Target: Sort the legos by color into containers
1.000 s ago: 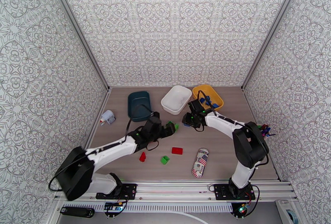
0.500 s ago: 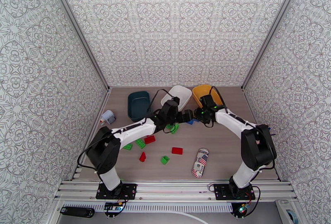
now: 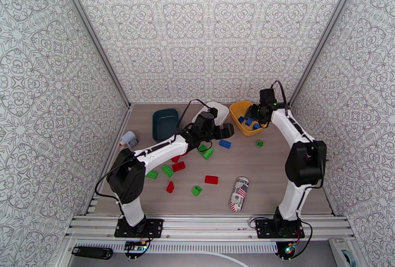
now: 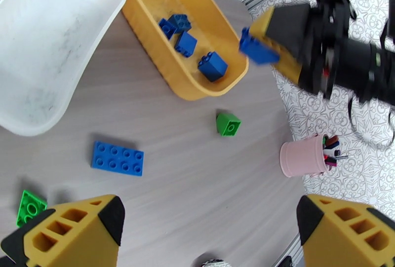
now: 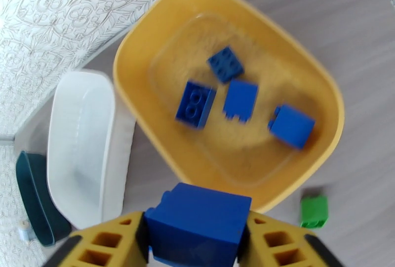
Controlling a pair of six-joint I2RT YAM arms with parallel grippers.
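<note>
The right gripper [image 3: 257,113] hangs over the near rim of the yellow bin [image 4: 153,41]. Its fingers [image 5: 106,243] are part-way apart with a blue brick [image 5: 197,231] between them, touching both. The right arm is stretched far out from its base, with the wrist tipped down at the bin.

The left gripper [image 4: 210,228] has its fingers [image 4: 74,228] spread wide, with nothing between them. The left arm lies low across the table, its wrist pointing towards the yellow bin.

Four blue bricks [image 5: 196,104] lie inside the yellow bin. The white bin [image 5: 79,115] stands just beside it, and the teal bin [image 3: 165,125] is beyond the white one. What the teal bin holds cannot be told. A green brick [image 4: 228,124] lies on the table just beside the yellow bin, and a flat blue plate [image 4: 117,158] lies near it, in front of the white bin.
</note>
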